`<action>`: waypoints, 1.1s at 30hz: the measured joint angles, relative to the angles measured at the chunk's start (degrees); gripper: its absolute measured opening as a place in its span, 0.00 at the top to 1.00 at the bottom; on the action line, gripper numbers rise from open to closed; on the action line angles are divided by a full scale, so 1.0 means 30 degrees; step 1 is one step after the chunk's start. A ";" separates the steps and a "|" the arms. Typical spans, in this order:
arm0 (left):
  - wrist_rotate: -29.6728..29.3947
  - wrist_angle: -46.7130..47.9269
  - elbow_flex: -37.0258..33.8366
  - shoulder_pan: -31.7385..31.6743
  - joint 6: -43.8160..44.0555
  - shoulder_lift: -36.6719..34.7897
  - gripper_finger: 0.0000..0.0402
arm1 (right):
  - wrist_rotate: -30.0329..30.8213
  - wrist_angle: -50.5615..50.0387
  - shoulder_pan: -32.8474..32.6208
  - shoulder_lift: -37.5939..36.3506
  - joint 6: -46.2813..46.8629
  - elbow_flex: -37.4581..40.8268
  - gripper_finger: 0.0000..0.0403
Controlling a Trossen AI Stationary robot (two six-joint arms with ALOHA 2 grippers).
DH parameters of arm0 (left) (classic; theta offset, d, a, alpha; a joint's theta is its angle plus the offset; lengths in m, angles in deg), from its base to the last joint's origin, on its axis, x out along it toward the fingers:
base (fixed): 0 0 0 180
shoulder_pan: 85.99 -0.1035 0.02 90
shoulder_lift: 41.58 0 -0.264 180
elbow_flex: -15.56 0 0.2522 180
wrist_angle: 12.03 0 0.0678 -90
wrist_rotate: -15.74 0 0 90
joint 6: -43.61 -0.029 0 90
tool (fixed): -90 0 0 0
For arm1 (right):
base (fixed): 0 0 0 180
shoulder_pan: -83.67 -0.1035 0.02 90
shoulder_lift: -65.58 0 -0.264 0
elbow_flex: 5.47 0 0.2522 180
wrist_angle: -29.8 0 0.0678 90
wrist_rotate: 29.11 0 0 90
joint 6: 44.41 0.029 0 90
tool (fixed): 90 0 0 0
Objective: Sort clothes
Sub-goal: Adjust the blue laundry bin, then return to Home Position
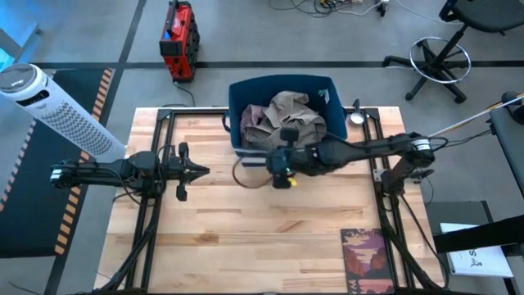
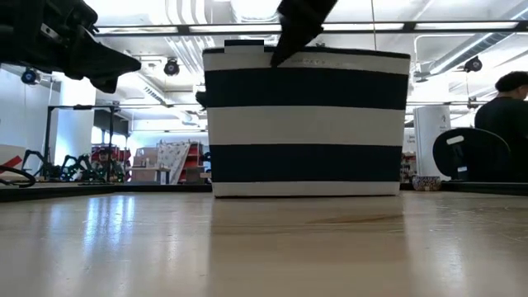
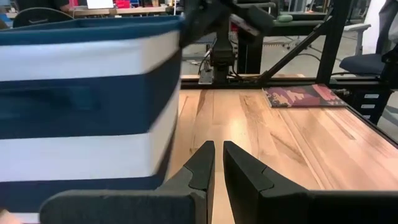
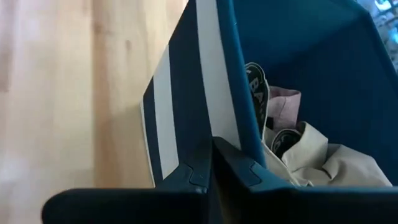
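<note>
A: What are you looking at from above, biggest first?

B: You have the wooden tabletop [image 1: 262, 238] filling the middle of the high view. At about 12 o'clock on it stands the navy bin [image 1: 246, 102] with white stripes, and the clothes [image 1: 286, 119] lie heaped inside it: khaki-olive trousers [image 1: 291, 111] on top, with a pale pink piece [image 4: 283, 102] showing under them in the right wrist view.

A: Anything else on the tabletop?

B: A flat dark red patterned booklet [image 1: 366, 258] lies at about 5 o'clock, well apart from the bin. Off the tabletop, a white tower fan [image 1: 61, 111] lies toward 10 o'clock and a red case [image 1: 178, 39] sits on the floor toward 11 o'clock.

A: Where are your arms?

B: Your right arm reaches in from 3 o'clock, and the right tool [image 1: 282, 170] sits at the bin's near wall, at its rim. In the right wrist view its fingers [image 4: 239, 171] are pressed together in front of that striped wall's outer face, with no wall between them; you cannot tell whether they touch it. Your left arm comes in from 9 o'clock and waits; the left tool [image 1: 201, 172] hangs above bare wood, just beside the bin's left corner, its fingers [image 3: 202, 168] nearly closed with only a thin slit between them and nothing in it.

A: Anyone in the room?

B: In the low view, a person [image 2: 507, 115] in dark clothing sits beyond the tabletop at 3 o'clock.
</note>
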 joint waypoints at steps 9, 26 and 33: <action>0.0007 0.0215 0.0000 -0.0002 0.0000 -0.0015 0.95 | -0.0914 0.2177 0.1308 0.0209 -0.1725 -0.0347 1.00; 0.0015 0.0330 0.0007 0.0002 -0.0519 -0.0271 0.95 | -0.4371 0.2728 -0.2704 -0.5713 -0.2067 0.4122 1.00; 0.0015 0.0318 0.0007 -0.0005 -0.0576 -0.0849 0.95 | -0.6263 1.0621 -0.2799 -0.9230 -0.1871 1.1739 1.00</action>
